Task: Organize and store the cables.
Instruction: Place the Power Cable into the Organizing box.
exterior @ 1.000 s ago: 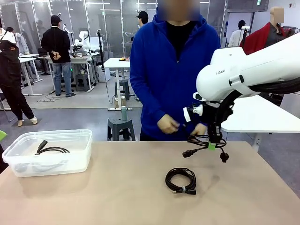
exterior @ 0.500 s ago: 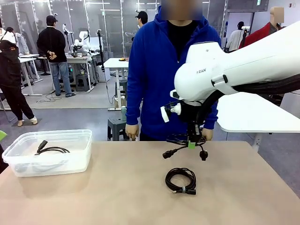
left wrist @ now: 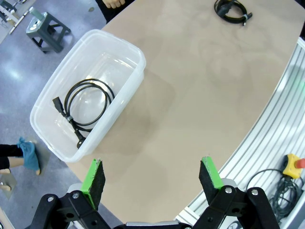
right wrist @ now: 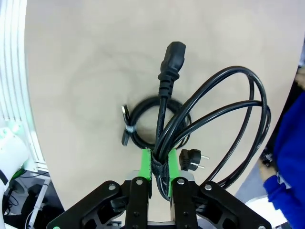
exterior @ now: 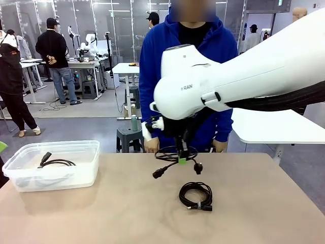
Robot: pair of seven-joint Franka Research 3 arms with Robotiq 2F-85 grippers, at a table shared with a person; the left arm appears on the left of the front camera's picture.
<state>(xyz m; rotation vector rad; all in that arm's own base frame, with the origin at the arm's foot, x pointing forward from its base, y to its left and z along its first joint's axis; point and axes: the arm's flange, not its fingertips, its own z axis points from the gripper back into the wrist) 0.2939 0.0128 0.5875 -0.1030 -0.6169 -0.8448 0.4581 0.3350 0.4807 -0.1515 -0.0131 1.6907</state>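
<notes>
Right pincer (exterior: pixel 181 159) is clamped narrow on a coiled cable (exterior: pixel 175 154), which I see hanging above the desk (exterior: pixel 127 213) at the centre of the front frame, plugs dangling. Left pincer (left wrist: pixel 152 174) stands wide, holding nothing. A second cable (exterior: pixel 196 195) lies on the desk just below centre. A third cable (exterior: pixel 56 162) sits in the bin (exterior: pixel 51 147) at left.

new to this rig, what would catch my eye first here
The white right arm reaches across the middle, its tool shut on a coiled cable hanging over the table, plugs dangling. A second coil lies on the table beneath it, and a clear bin at the robot's left holds a third coil.
</notes>
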